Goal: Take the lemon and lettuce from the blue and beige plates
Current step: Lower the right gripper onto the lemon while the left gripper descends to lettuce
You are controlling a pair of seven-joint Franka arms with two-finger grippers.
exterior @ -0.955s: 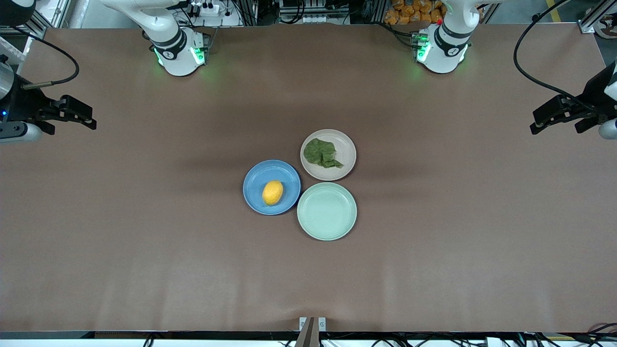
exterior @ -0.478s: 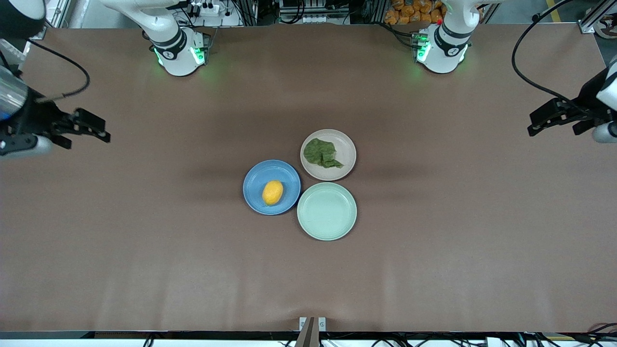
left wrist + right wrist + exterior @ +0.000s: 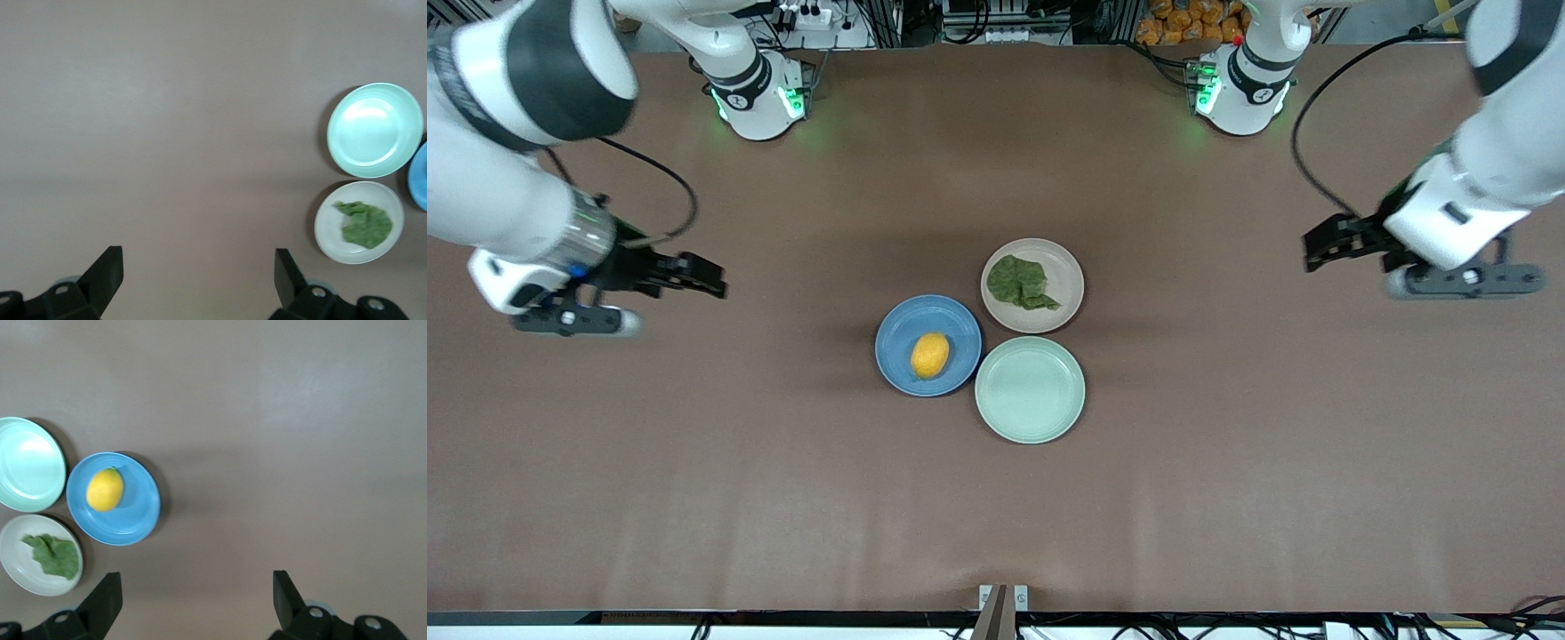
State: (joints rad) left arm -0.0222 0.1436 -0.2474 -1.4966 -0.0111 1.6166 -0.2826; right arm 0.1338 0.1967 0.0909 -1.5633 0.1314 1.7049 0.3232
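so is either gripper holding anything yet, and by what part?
Nothing held. The left gripper and right gripper are both open over bare table. The lemon lies on the blue plate, the lettuce on the beige plate.

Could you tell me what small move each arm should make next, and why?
Probably carry both open end effectors on toward the plates: the right end effector over the lemon on the blue plate, the left end effector over the lettuce on the beige plate. Both hang over bare table.
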